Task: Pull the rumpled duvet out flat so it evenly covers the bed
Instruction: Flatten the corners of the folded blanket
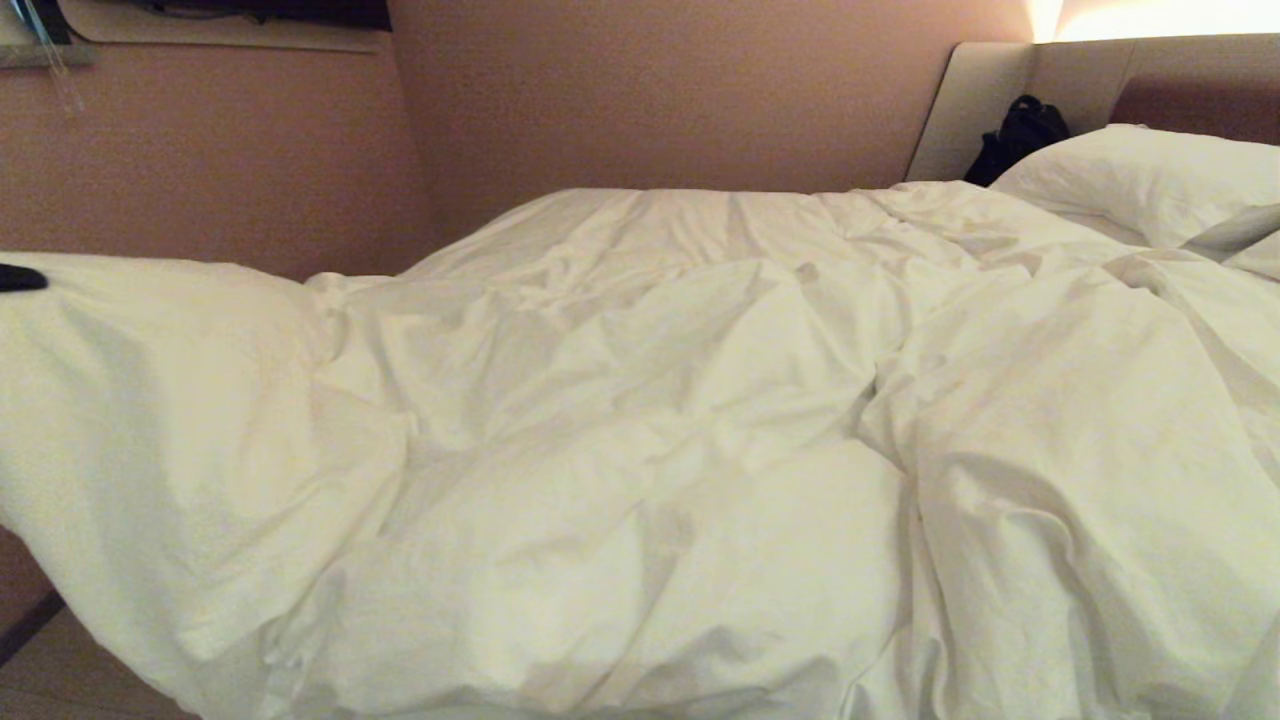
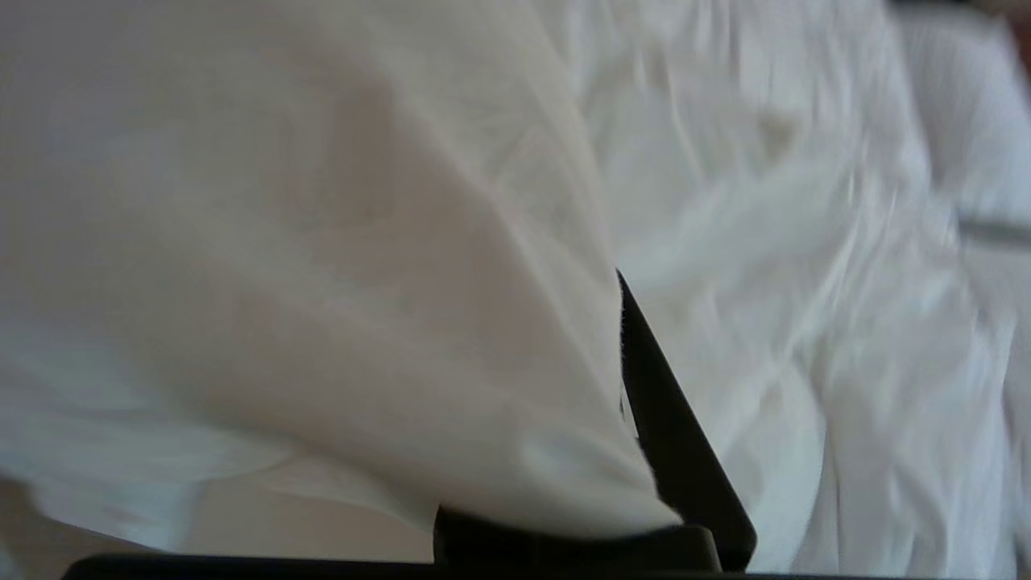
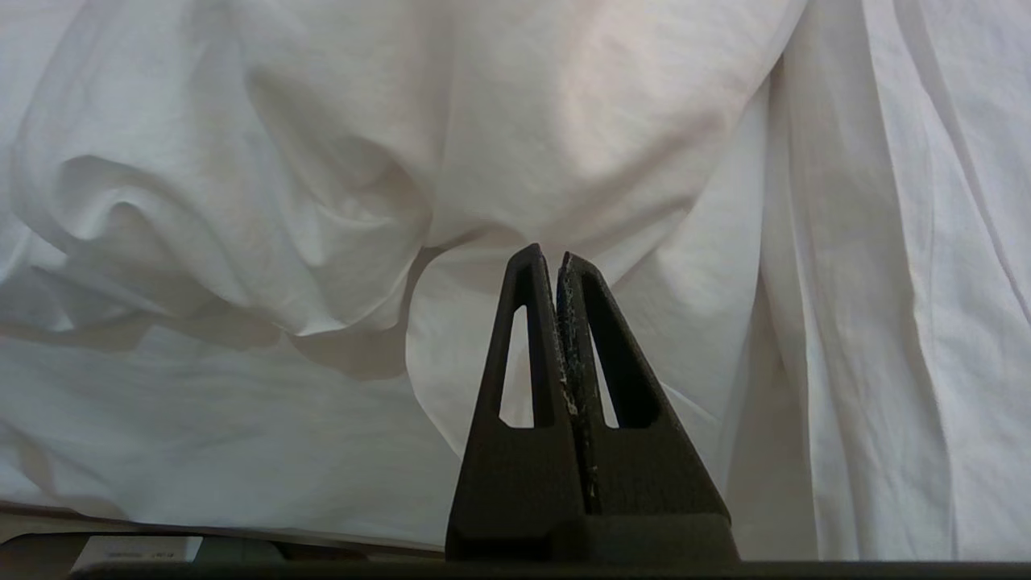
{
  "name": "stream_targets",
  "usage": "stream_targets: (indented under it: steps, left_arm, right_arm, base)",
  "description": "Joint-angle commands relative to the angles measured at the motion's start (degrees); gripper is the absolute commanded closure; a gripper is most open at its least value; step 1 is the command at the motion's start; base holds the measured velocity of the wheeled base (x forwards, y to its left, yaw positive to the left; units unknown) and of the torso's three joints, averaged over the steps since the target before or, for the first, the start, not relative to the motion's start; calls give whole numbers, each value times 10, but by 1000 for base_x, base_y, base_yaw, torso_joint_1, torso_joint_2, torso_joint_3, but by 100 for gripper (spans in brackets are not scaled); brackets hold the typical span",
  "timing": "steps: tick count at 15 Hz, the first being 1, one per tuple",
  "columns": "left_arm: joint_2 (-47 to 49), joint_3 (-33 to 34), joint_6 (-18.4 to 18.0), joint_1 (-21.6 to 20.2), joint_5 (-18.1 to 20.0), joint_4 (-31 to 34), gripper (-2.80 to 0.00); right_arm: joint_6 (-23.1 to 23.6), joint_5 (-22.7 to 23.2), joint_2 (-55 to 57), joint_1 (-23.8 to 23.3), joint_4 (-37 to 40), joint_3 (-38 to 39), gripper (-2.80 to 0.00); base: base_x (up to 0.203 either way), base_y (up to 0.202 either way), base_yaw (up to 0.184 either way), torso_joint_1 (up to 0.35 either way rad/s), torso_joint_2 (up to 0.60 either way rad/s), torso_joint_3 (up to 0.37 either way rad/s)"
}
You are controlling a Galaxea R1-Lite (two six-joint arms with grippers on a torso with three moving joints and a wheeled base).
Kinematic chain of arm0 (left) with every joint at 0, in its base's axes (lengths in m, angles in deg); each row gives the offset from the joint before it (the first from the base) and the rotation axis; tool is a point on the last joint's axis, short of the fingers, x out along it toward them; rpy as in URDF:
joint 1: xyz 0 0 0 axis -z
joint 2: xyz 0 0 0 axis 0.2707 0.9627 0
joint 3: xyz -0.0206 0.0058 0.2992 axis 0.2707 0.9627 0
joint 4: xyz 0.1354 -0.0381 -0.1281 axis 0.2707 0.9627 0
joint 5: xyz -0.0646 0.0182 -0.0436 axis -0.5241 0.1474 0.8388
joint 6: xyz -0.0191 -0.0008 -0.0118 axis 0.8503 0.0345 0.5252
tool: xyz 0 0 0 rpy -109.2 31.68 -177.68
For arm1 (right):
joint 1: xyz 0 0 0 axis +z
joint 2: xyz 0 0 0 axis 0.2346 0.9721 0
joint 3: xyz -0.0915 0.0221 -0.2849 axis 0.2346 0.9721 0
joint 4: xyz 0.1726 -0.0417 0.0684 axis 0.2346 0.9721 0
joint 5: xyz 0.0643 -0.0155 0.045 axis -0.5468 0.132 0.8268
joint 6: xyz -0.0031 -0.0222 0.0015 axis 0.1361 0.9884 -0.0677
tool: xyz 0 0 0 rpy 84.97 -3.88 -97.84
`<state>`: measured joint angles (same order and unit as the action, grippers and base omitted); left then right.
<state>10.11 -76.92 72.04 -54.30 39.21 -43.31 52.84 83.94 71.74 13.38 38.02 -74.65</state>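
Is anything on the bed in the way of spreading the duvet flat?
Nothing visible does. The left gripper holds the duvet raised at the left edge; the pillow and black bag lie beyond it.

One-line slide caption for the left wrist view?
Left gripper shut on a lifted fold of the duvet, rumpled bedding beyond.

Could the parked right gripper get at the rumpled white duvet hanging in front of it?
Probably yes: the right gripper is shut and empty, with the duvet draped just past its fingertips and nothing between.
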Motion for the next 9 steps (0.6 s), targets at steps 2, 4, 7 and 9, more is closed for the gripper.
stream_targets:
  steps: [2,4,7,9]
  left_arm:
    - [-10,63,2,83,-18,-11,0]
    - [-13,109,2,84,-19,-57,0]
    - [-16,142,1,45,-22,-103,0]
    - [-14,140,2,9,-22,-105,0]
  right_arm:
    - [0,0,0,0,0,0,0]
    - [0,0,0,0,0,0,0]
    - [1,0,0,0,0,0,0]
    - [0,0,0,0,0,0,0]
  base:
    - [0,0,0,0,0,0]
    - [0,0,0,0,0,0]
    - [0,0,0,0,0,0]
    - [0,0,0,0,0,0]
